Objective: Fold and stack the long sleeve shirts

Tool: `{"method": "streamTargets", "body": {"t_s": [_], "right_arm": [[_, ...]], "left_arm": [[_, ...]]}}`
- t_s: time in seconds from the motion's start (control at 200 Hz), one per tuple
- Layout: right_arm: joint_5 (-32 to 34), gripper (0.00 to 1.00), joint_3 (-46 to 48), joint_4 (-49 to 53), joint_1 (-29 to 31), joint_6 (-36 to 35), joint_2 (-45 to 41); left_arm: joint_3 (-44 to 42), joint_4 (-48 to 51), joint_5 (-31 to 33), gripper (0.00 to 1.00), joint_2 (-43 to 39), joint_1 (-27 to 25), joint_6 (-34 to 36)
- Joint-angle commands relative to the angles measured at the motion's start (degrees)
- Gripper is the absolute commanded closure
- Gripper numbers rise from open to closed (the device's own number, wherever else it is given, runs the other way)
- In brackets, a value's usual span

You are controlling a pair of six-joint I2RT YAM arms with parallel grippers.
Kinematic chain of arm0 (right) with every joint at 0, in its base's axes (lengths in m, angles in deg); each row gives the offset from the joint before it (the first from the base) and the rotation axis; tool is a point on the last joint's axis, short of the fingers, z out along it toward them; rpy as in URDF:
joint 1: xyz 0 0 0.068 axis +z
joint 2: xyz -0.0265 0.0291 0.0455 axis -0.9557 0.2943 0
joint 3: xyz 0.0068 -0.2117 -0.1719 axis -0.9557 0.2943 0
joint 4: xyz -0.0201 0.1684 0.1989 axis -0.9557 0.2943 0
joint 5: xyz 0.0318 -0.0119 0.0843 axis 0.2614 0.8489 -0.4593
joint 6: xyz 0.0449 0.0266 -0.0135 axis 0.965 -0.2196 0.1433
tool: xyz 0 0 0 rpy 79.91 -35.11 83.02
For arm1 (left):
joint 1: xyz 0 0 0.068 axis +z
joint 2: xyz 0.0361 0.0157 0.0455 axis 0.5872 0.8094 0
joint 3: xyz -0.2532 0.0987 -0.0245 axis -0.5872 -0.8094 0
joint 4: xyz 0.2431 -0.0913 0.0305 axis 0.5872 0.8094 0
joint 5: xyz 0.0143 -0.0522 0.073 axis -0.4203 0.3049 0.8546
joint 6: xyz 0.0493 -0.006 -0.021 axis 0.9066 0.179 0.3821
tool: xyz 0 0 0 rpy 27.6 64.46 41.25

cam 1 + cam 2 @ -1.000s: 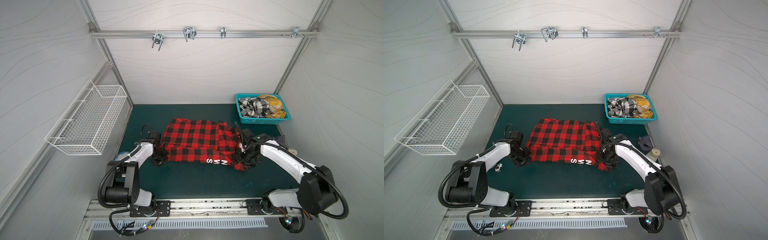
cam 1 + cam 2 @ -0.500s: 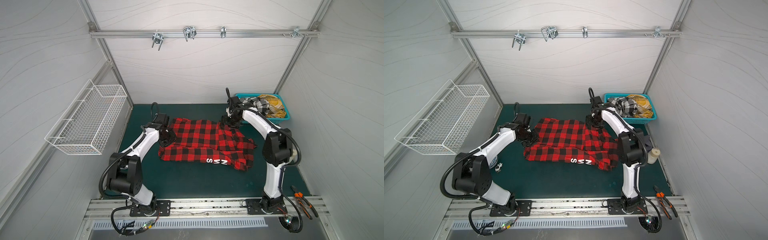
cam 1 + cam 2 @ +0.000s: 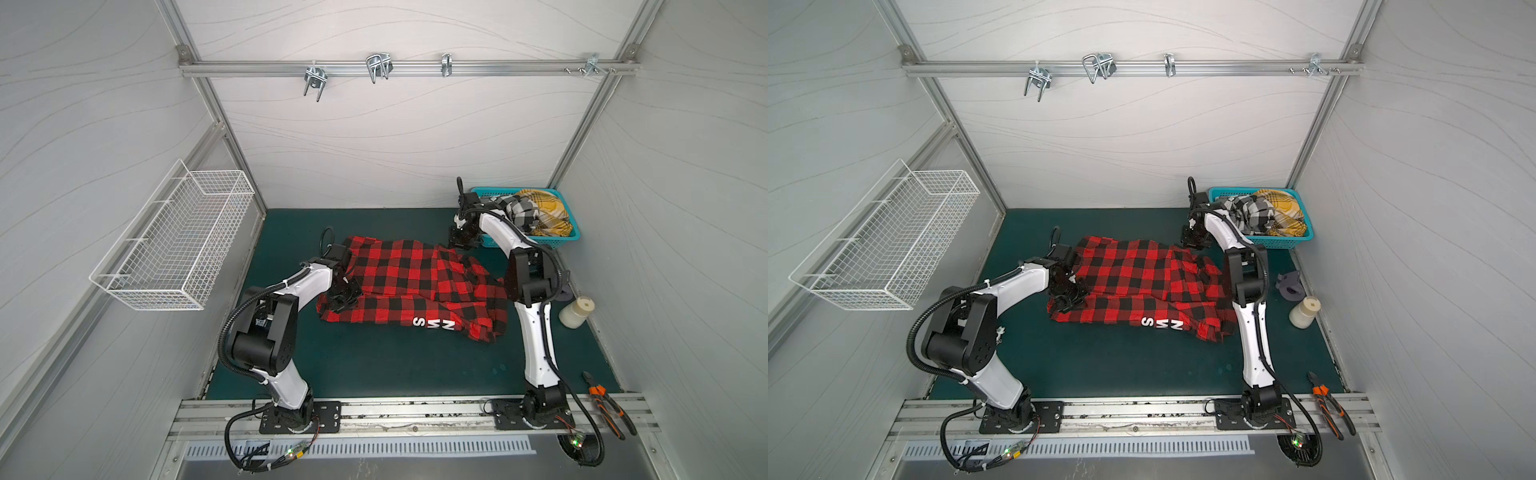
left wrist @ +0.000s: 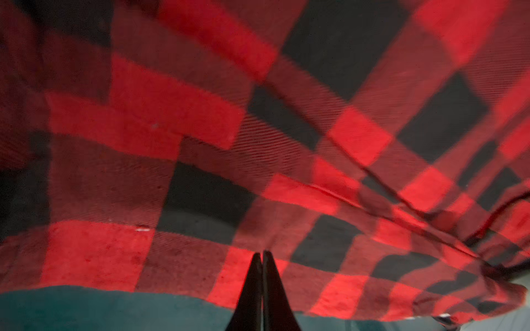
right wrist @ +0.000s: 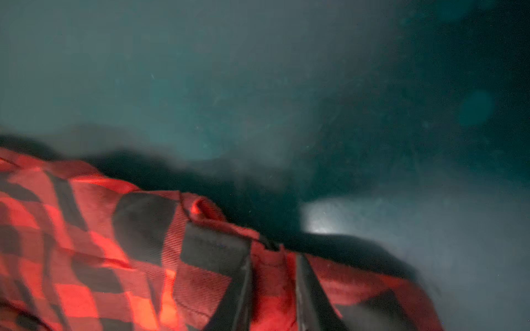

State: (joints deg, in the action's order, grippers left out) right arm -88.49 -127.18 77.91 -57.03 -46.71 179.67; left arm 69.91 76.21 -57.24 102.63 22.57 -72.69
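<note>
A red-and-black shirt (image 3: 407, 282) (image 3: 1142, 286) with white letters (image 3: 432, 324) lies spread and rumpled on the green mat. At its left edge my left gripper (image 3: 343, 297) (image 3: 1069, 297) is shut; in the left wrist view its tips (image 4: 262, 253) meet on the cloth (image 4: 200, 114). My right gripper (image 3: 459, 243) (image 3: 1192, 241) sits at the shirt's far right corner. A bunched fold of red cloth (image 5: 86, 258) fills the gap between its fingers (image 5: 241, 292). A black-and-white shirt (image 3: 519, 210) and a yellow plaid shirt (image 3: 544, 208) lie in the teal basket (image 3: 569, 237).
A white wire basket (image 3: 178, 245) hangs on the left wall. A cream bottle (image 3: 575, 311) and a dark grey scrap (image 3: 1289, 284) sit by the right wall. Orange pliers (image 3: 606, 399) lie on the front rail. A bar with hooks (image 3: 374, 68) runs overhead.
Both arms left the shirt's near edge for its far side. The left gripper then came back along the left edge. Both grippers closed; the right one closed round the far right corner.
</note>
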Motion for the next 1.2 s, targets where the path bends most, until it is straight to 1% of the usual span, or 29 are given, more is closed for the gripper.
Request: {"method": "streamTargets", "body": {"t_s": [0.0, 0.085, 0.245, 0.385, 0.525, 0.69, 0.81, 0.875, 0.885, 0.935, 0.975, 1.071, 1.121, 1.151, 1.161, 1.186, 1.196], "right_arm": [[-0.20, 0.90, -3.11, 1.14, 0.38, -1.22, -0.06], [0.33, 1.00, -4.49, 1.34, 0.39, -1.22, -1.51], [-1.47, 1.00, -7.04, 2.89, 0.61, -0.14, -6.29], [2.56, 1.00, -5.63, 3.14, 2.25, -0.84, -14.98], [5.60, 1.00, -6.88, 4.31, 3.86, -1.18, -22.00], [11.09, 1.00, -11.04, 6.21, 6.21, -2.04, -24.08], [10.71, 1.00, -10.93, 4.99, 7.63, -1.54, -25.46], [10.23, 1.00, -10.49, 5.55, 9.30, -0.94, -25.71], [10.23, 1.00, -10.25, 5.71, 9.70, -0.90, -25.74], [11.57, 1.00, -6.15, 5.43, 12.69, -0.26, -27.03], [12.59, 1.00, -1.19, 3.52, 15.14, 0.78, -28.74], [14.19, 1.00, 15.79, -5.95, 23.33, 4.85, -33.83], [15.84, 1.00, 22.59, -9.28, 27.61, 8.75, -34.90], [15.52, 1.00, 26.05, -10.96, 29.77, 11.53, -35.12], [14.92, 0.97, 27.29, -11.38, 30.42, 12.50, -35.19], [13.53, 0.86, 30.31, -13.66, 32.16, 14.37, -35.22], [13.23, 0.79, 31.46, -14.49, 32.84, 15.17, -35.24]], "left_arm": [[-0.38, 0.58, 0.26, 0.98, 0.84, 0.12, 0.60], [-1.46, 0.44, 0.63, 1.00, 0.41, 0.12, 0.39], [-1.57, 2.04, 1.58, 1.00, 0.54, 0.27, 1.85], [-2.66, 1.18, 2.23, 1.00, -0.71, 0.24, 1.37], [-3.27, 0.91, 1.99, 1.00, 0.75, 0.63, 1.46], [-3.83, 0.87, 2.32, 1.00, -0.67, 0.64, 1.28], [-3.89, 1.26, 2.57, 1.00, -1.63, 0.72, 1.44], [-3.88, 1.36, 1.63, 1.00, -3.22, 1.30, 1.33], [-3.88, 1.44, 1.41, 0.98, -3.71, 1.44, 1.30], [-3.84, 1.73, 0.87, 0.84, -6.37, 1.99, 0.78], [-3.40, 2.48, 0.73, 0.77, -8.85, 2.14, 0.31], [-1.36, 5.03, 1.07, 0.67, -14.14, 2.14, -1.08], [-0.65, 5.96, 0.98, 0.62, -16.25, 2.14, -2.42], [-0.56, 6.33, 0.75, 0.59, -17.43, 2.13, -3.40], [-0.70, 6.36, 0.58, 0.58, -17.68, 2.09, -3.75], [-1.08, 6.32, -0.01, 0.56, -18.57, 2.01, -4.75], [-1.33, 6.29, -0.34, 0.56, -18.84, 2.04, -5.17]]}}
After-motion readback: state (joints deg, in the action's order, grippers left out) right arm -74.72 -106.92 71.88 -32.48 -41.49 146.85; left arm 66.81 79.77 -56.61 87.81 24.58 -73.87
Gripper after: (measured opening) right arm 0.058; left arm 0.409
